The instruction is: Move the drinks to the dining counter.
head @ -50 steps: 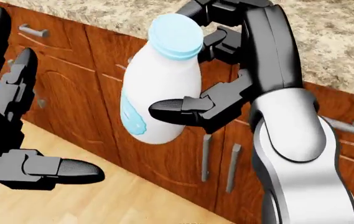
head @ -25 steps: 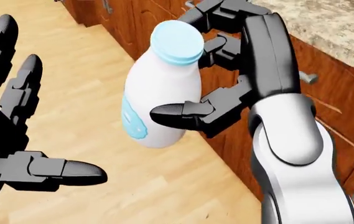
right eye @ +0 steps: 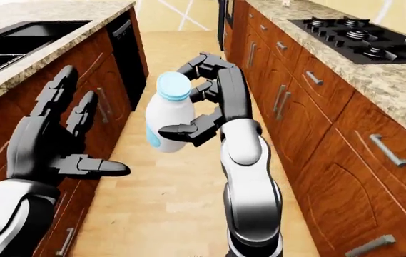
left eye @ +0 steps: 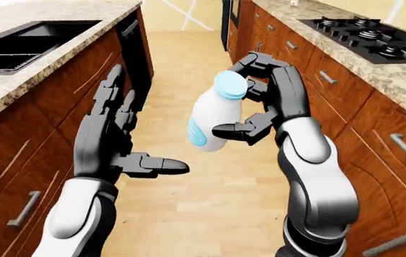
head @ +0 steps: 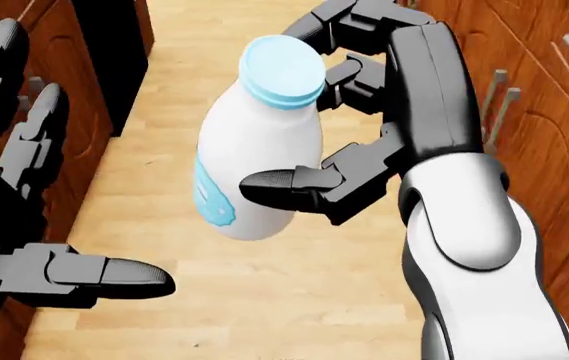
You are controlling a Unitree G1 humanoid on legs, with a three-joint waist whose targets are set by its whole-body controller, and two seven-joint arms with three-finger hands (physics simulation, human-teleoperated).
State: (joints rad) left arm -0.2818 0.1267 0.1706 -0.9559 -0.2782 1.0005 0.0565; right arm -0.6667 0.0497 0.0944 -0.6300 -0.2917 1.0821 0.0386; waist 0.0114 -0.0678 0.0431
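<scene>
White milk bottle point(head: 254, 157) sits gripped in right robot hand point(head: 364, 112).

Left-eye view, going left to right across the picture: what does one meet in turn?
Sink in the left counter → left robot hand, open and empty → milk bottle → right robot hand closed round it → stove burners on the right counter.

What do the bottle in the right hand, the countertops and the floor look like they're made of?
Bottle: probably smooth white plastic, soft sheen, with a light blue cap, held in the right hand. Countertop: speckled beige, granite-like stone. Floor: pale wood planks with visible seams. It's a render, so these are looks only.
</scene>
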